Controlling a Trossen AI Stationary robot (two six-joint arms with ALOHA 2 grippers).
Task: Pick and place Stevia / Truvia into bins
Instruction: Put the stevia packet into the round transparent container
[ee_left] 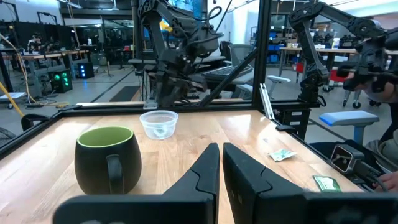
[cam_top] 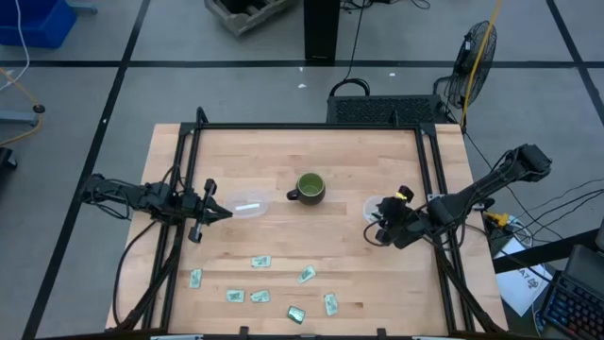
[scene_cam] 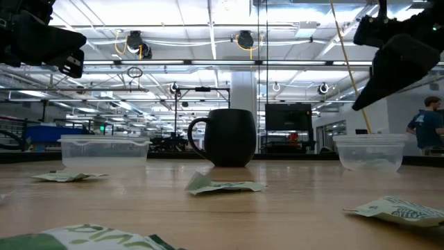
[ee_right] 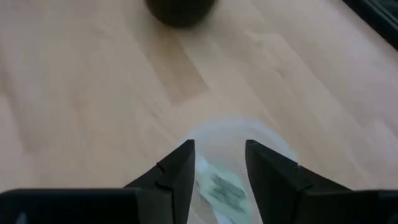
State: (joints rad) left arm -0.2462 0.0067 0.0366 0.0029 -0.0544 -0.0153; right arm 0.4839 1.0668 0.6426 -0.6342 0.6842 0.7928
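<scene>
Paper is what's being dealt with here, so basically zero weight and zero stiffness. Seven pale green and white flat sweetener packets (cam_top: 260, 262) are seen scattered flat on the near part of the light wooden table (cam_top: 377, 293), two of them nearly side by side. Some look a bit crumpled in the low view, with edges lifted off the wood, and that's probably where a pinch is best made: one fingertip slid under a raised edge, since a flat-lying packet gives nothing to grab and would likely just skid.

Further back, the right gripper (ee_right: 217, 165) is held above the right shallow round clear plastic bowl (cam_top: 376, 207), fingers spread apart with nothing between them, and a packet is seen lying in the bowl below. The left gripper (ee_left: 220, 163) is parked at the left side just beside the left clear plastic bowl (cam_top: 247, 205), fingers nearly closed on nothing. Between the bowls a dark green mug with a handle (cam_top: 309, 188) is found, unused.
</scene>
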